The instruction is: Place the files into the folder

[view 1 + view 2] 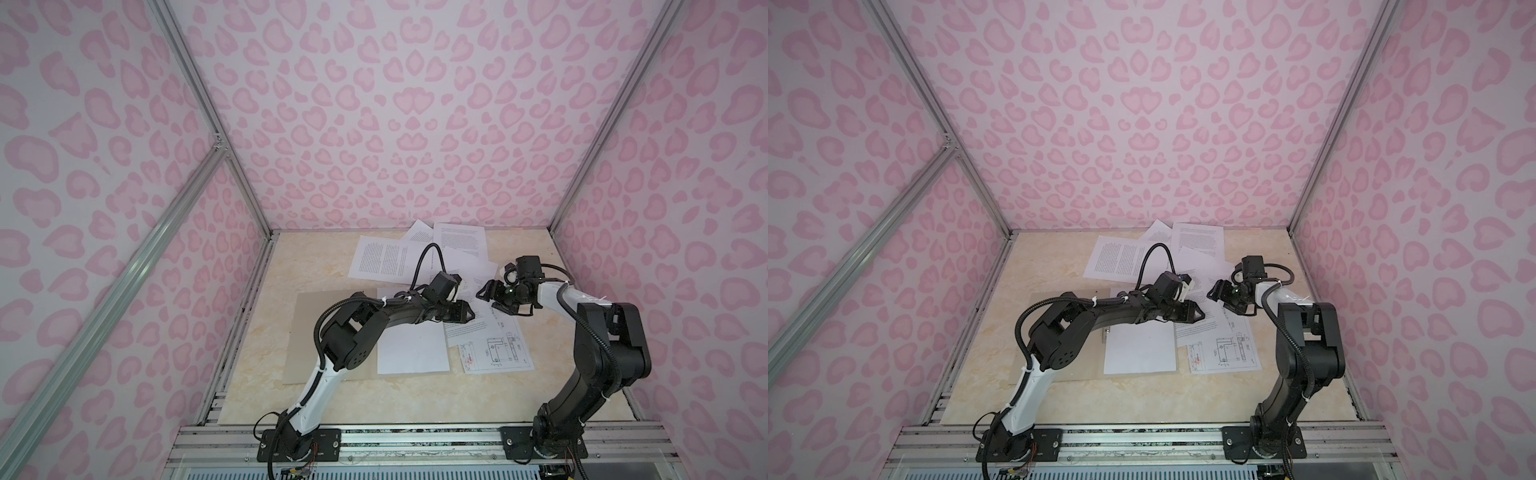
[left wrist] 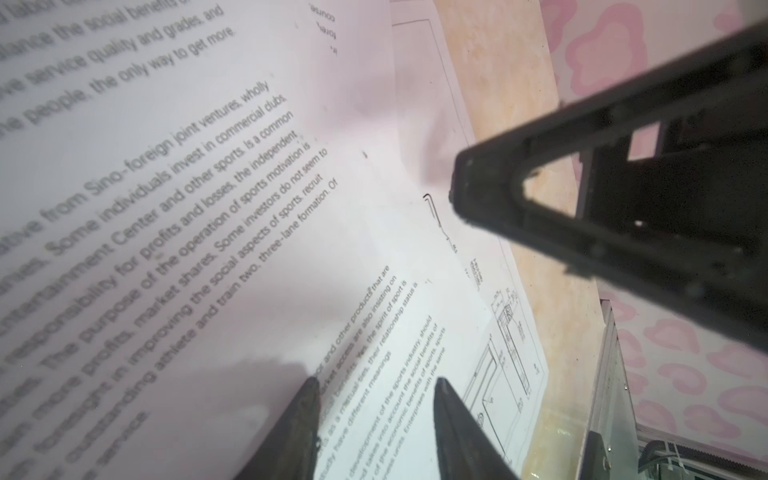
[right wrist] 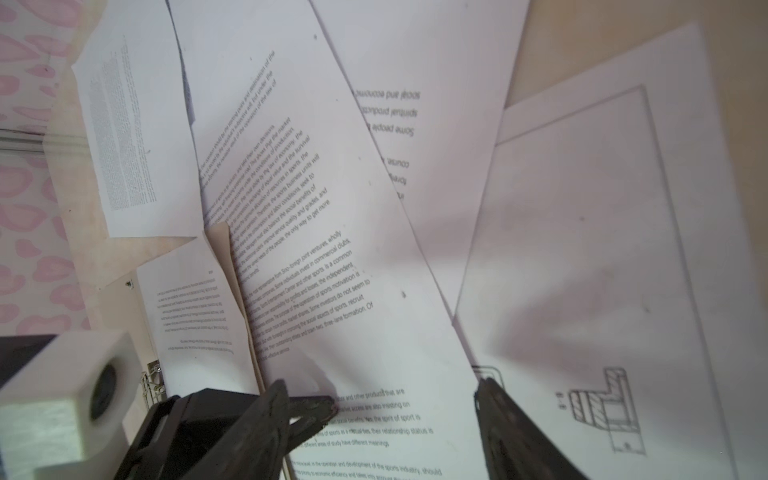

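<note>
The left pincer (image 2: 376,384) is standing half apart, one finger (image 2: 303,415) touching the lifted edge of a printed sheet (image 2: 166,208). The right pincer (image 3: 376,399) is gaping wide above the files (image 1: 382,257), gripping nothing. The folder (image 1: 305,340) is lying open on the bench (image 1: 415,399), near the files.

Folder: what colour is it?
The folder is beige-grey, best seen in a top view.
</note>
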You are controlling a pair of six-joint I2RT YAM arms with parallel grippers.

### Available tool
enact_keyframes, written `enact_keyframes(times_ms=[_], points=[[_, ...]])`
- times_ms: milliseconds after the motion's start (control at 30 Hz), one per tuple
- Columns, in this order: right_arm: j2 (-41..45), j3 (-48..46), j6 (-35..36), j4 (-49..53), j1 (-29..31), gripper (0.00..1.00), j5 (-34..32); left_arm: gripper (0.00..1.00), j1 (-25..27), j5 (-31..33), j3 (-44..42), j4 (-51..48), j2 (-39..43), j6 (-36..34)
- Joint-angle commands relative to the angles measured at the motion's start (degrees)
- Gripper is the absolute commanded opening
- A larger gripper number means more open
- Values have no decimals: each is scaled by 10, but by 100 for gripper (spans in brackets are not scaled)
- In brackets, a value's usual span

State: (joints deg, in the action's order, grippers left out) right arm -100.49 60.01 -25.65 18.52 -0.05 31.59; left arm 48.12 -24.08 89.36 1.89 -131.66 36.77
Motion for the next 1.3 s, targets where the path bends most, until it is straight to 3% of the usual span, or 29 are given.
enact_keyframes(times_ms=[0, 400, 567, 767, 967, 1133, 1267], points=[[-19, 11, 10, 2, 1, 72, -3, 47, 1, 33, -11, -108, -13, -2], [-55, 23, 23, 15, 20, 71, -18, 47, 0, 28, -14, -101, -18, 1], [-65, 9, 10, 23, 22, 71, 34, 47, -2, 26, -16, -99, -18, 2], [-36, -53, -69, -82, -3, 78, 178, 47, -2, 25, -21, -97, -17, 1], [-49, -27, -89, -126, 11, 81, 209, 47, -3, 24, -26, -94, -16, -1], [-57, 29, -53, -57, 26, 81, 138, 47, -2, 28, -41, -90, -6, -3], [-56, 53, -33, -22, 27, 77, 131, 47, -6, 27, -49, -86, -2, -3]])
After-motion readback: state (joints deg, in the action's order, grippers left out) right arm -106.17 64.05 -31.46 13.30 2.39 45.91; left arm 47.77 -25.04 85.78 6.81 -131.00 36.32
